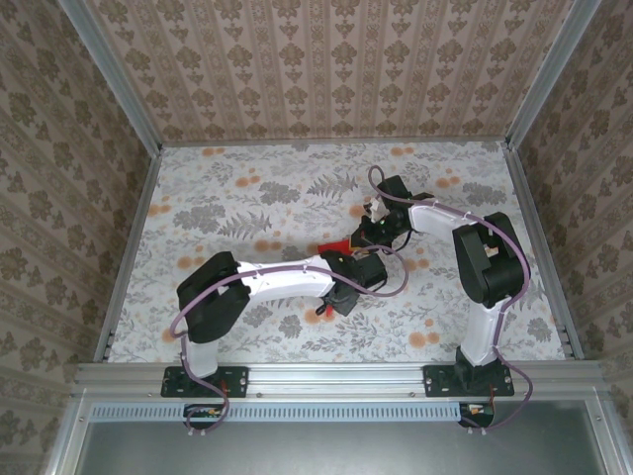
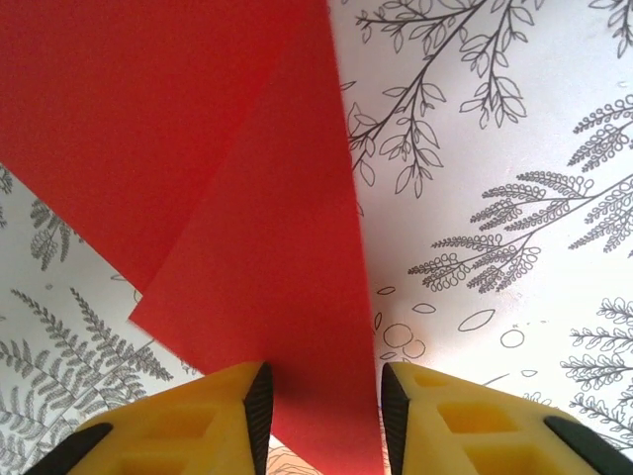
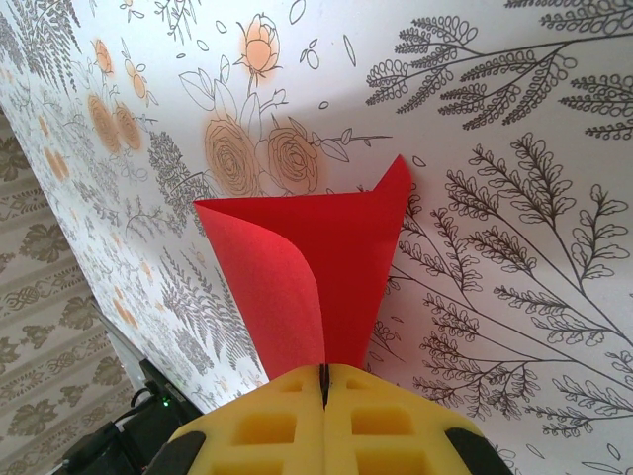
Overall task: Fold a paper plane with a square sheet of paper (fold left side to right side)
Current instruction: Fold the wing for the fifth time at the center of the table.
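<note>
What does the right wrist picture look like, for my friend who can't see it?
The yellow right gripper is pinched shut on the red paper, which curls over itself above it. Behind it is a table printed with grey ferns and orange flowers.

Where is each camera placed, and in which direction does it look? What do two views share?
Top external: fixed above and behind the bases, looks down on the table; left arm and right arm show.
Left wrist: on the left arm, looks down at the red paper; left jaws below, apart, paper between them.
Right wrist: on the right arm, looks along the table; right jaws shut on the red paper.
Shared: both wrist views show the same red paper.
</note>
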Available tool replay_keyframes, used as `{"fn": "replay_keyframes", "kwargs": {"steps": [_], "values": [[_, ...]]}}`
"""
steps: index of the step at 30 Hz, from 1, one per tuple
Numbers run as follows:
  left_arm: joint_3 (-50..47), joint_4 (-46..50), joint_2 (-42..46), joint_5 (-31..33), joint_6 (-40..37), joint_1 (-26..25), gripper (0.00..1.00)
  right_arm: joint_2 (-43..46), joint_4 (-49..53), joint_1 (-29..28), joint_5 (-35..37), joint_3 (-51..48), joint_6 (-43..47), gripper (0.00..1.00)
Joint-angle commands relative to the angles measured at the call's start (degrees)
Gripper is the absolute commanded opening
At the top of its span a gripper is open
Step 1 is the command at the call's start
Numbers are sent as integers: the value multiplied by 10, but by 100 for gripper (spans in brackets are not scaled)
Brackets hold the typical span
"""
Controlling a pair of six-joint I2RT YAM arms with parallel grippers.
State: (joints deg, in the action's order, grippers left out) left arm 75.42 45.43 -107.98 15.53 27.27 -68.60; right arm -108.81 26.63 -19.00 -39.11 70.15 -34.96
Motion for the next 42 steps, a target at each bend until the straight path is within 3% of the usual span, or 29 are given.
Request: {"fn": "replay_keyframes", "kwargs": {"steps": [1, 13, 20, 27, 31, 38, 42], "values": [[10, 9, -11, 6, 2, -4, 32, -13, 22, -2, 14, 10, -6, 0], [-10, -14, -7, -12, 5, 4, 16, -7, 17, -2, 26, 10, 0, 0], [-57, -72, 34, -50, 5, 33, 12, 61, -28, 17, 88, -18, -2, 20], [-99, -139, 84, -117, 2, 75, 9, 173, -43, 69, 163, -88, 20, 40], [-120, -184, 105, -177, 2, 104, 8, 208, -48, 91, 161, -130, 47, 44], [-146, -258, 108, -306, 35, 162, 7, 240, -116, 88, 120, -208, 59, 50], [-148, -284, 93, -347, 50, 175, 6, 236, -141, 74, 110, -234, 60, 51]]}}
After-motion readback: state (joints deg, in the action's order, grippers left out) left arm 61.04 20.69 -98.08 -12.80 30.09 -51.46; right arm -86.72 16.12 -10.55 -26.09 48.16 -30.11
